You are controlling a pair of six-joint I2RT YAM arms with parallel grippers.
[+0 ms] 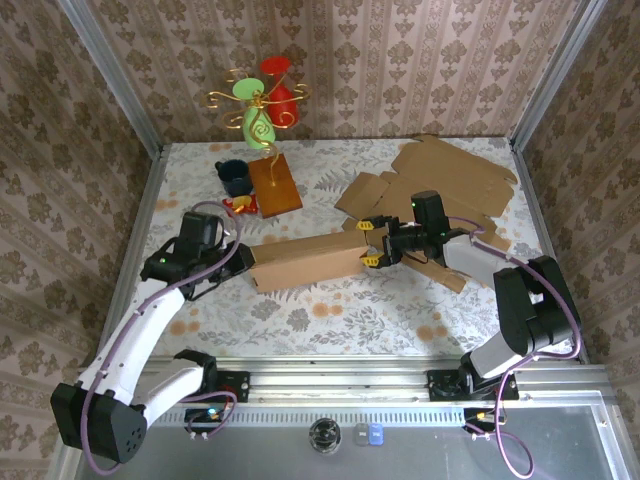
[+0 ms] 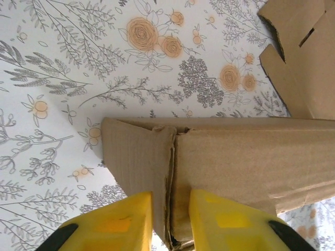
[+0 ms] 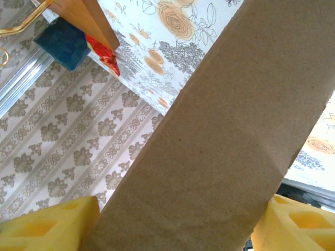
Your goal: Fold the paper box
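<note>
A long brown paper box [image 1: 305, 262] lies across the middle of the floral table. My left gripper [image 1: 240, 258] is at its left end. In the left wrist view, the yellow fingers [image 2: 112, 222] straddle the creased end flap of the box [image 2: 235, 157] with slight gaps, so the jaws stand a little open. My right gripper [image 1: 372, 243] is at the box's right end. In the right wrist view, the box [image 3: 220, 146] spans the whole gap between both yellow fingers [image 3: 47, 225], and that gripper [image 3: 172, 230] is shut on it.
Flat cardboard sheets [image 1: 440, 180] lie at the back right, partly under the right arm. At the back left stand a wire ornament [image 1: 262, 105] on a wooden base [image 1: 274, 186], a dark blue cup [image 1: 234, 176] and a small red and yellow item [image 1: 240, 205].
</note>
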